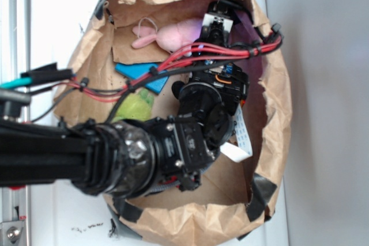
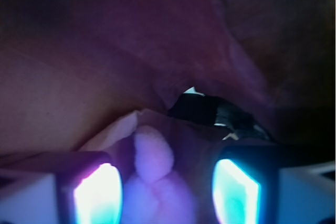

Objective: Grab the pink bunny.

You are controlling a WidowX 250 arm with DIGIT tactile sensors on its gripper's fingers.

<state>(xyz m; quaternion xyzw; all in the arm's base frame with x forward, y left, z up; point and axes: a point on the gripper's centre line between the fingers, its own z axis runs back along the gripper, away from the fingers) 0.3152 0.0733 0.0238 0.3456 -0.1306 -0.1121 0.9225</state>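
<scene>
- Gripper (image 2: pixel 160 187): fingers (image 2: pixel 94 192) spread, one on each side of the pink bunny (image 2: pixel 153 157); no pinch yet.
- Progress, as judged: approach done; closing and lifting remain.
- Pink bunny (image 1: pixel 170 34): pale-pink plush, thin ears leftward, lying on the brown paper bag (image 1: pixel 277 108) floor near its far wall, partly under the gripper (image 1: pixel 218 22).

Brown paper bag (image 1: pixel 271 84) — inside, a blue piece (image 1: pixel 138 73) and green plush (image 1: pixel 135 106).
</scene>
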